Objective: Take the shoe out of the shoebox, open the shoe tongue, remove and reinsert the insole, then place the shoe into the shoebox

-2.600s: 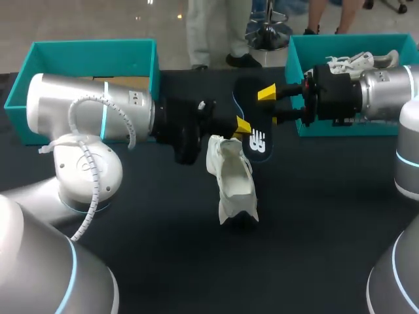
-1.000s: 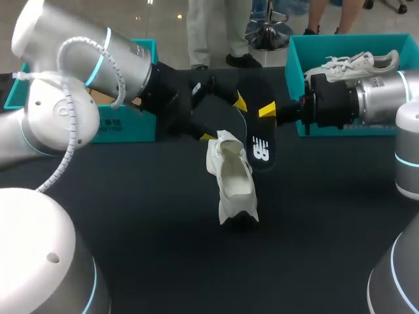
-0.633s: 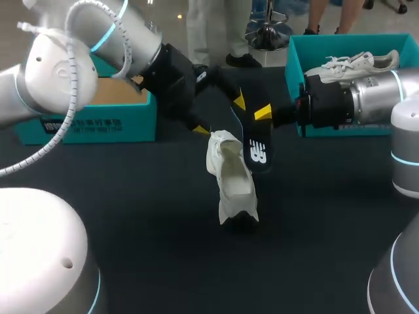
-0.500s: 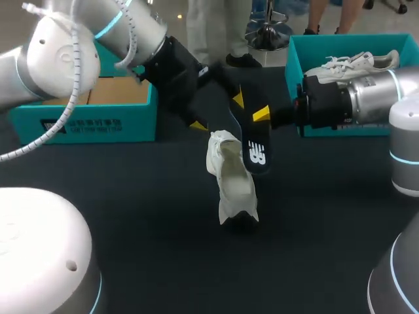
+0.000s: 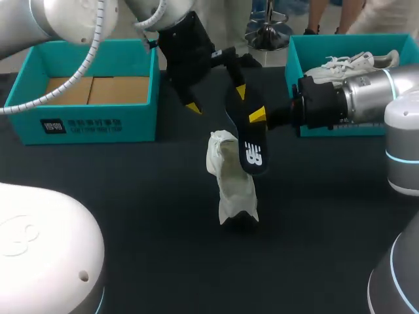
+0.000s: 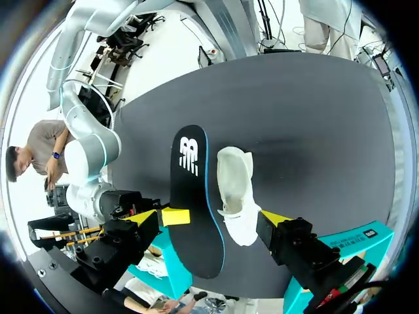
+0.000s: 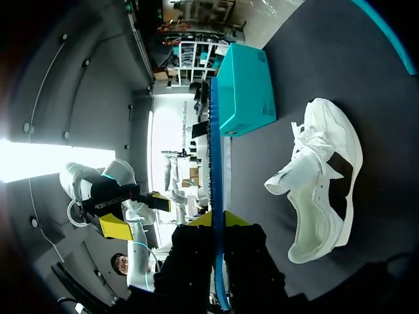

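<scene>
A white shoe (image 5: 232, 180) (image 6: 237, 196) (image 7: 324, 176) lies on the black table (image 5: 131, 216) near the middle. My right gripper (image 5: 256, 116) (image 7: 216, 221) is shut on a black insole (image 5: 247, 144) (image 6: 193, 196) (image 7: 216, 157) with a white logo. It holds the insole slanted in the air, the lower end just above the shoe's opening. My left gripper (image 5: 217, 99) (image 6: 208, 216) hangs open above the insole's upper end, one finger on each side, touching nothing. From the right wrist view the insole shows edge-on between the fingers.
A teal shoebox (image 5: 91, 118) (image 7: 245, 91) lined with cardboard stands at the back left. A second teal box (image 5: 353, 124) at the back right holds another white shoe (image 5: 353, 63), right behind my right arm.
My left arm has swung up and to the right, its open gripper now over the insole's upper end. The right gripper has tipped the insole lower toward the shoe. The shoe has not moved.
</scene>
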